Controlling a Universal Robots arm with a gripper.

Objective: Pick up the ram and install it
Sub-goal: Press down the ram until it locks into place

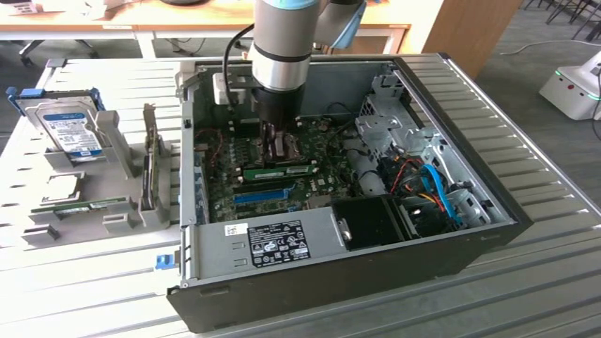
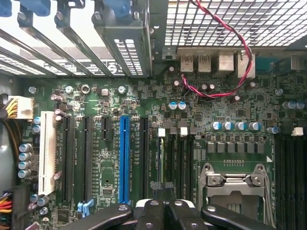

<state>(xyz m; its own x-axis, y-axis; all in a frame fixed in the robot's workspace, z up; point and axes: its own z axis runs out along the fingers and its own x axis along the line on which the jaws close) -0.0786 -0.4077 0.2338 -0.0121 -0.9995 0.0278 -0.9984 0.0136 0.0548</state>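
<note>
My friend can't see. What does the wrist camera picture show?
A shut black claw hangs over a green motherboard inside a computer. The board has a blue slot, a white slot, black slots and a silver chip socket; a red and black wire curls above.

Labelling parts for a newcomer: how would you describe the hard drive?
Left of the computer case, in the exterior view, stands a grey rack. The hard drive stands at its far end: a boxy silver block with a blue label, unlike the thin dark card beside it.
</note>
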